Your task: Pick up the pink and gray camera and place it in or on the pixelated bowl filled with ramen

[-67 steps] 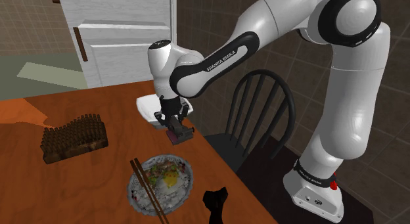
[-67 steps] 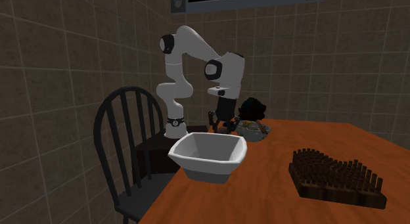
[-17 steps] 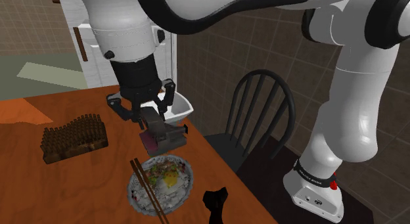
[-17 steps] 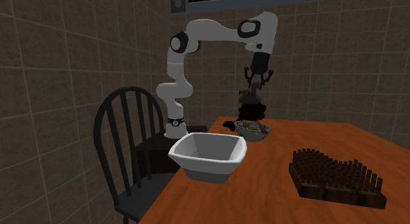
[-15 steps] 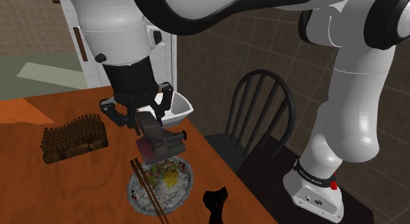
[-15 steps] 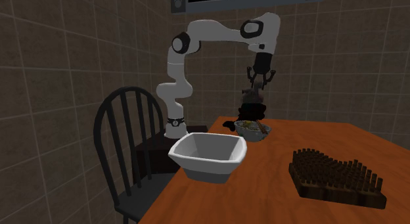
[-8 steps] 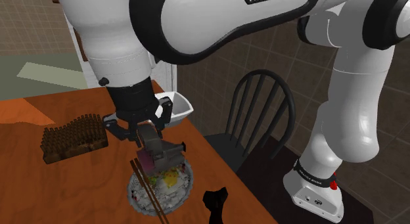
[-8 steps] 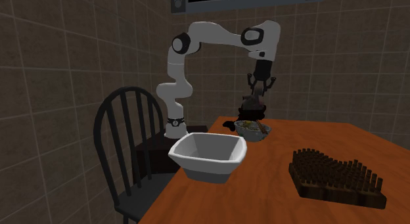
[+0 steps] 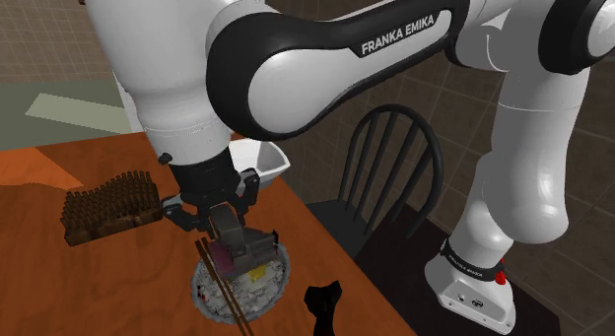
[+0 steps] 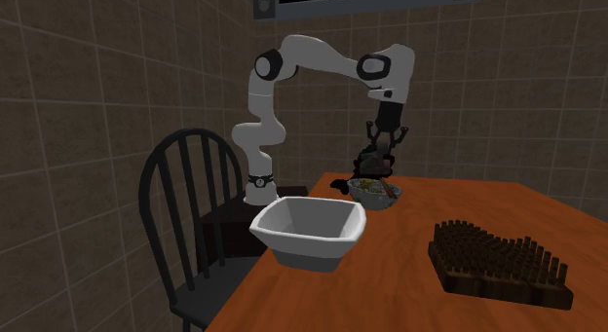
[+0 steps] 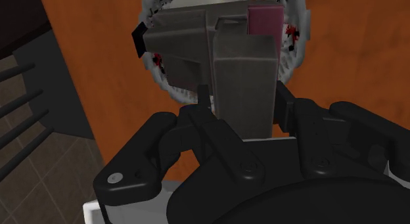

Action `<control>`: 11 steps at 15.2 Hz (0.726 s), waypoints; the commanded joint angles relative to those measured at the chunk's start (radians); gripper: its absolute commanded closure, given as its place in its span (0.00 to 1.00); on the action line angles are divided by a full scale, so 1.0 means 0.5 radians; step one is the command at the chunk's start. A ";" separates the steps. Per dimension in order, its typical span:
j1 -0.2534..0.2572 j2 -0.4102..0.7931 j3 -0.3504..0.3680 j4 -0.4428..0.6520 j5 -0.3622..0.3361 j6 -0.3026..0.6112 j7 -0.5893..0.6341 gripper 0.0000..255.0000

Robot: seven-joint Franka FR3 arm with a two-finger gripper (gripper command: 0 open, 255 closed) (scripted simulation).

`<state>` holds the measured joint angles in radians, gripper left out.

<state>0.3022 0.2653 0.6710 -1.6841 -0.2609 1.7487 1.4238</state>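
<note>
My gripper (image 9: 228,229) is shut on the pink and gray camera (image 9: 249,248), which hangs just above the pixelated ramen bowl (image 9: 203,296). Chopsticks (image 9: 223,291) lie across that bowl's near side. In the wrist view the camera's gray body (image 11: 209,53) with its pink end sits clasped between my fingers (image 11: 285,100), and the bowl's rim (image 11: 156,74) curves behind it. From across the table, the gripper (image 10: 376,153) holds the camera (image 10: 372,166) right over the bowl (image 10: 371,198) at the far end.
A white square bowl (image 9: 264,158) stands behind the arm near the table's edge. A brown spiked block (image 9: 108,207) lies to the shoulder view's left. A black chair (image 9: 385,159) stands beside the table, and a small black figure (image 9: 323,304) sits by the ramen bowl.
The gripper has carried the camera from beside the white bowl over to the ramen bowl and has been lowering it; it now hangs lower, close above the noodles.
</note>
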 commanded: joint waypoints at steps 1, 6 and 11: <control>-0.001 0.010 -0.004 -0.043 -0.009 0.052 0.010 1.00; 0.000 0.034 -0.011 -0.111 -0.029 0.137 0.030 1.00; -0.001 0.034 -0.011 -0.111 -0.029 0.137 0.030 1.00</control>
<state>0.3020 0.2812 0.6660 -1.7388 -0.2753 1.8171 1.4385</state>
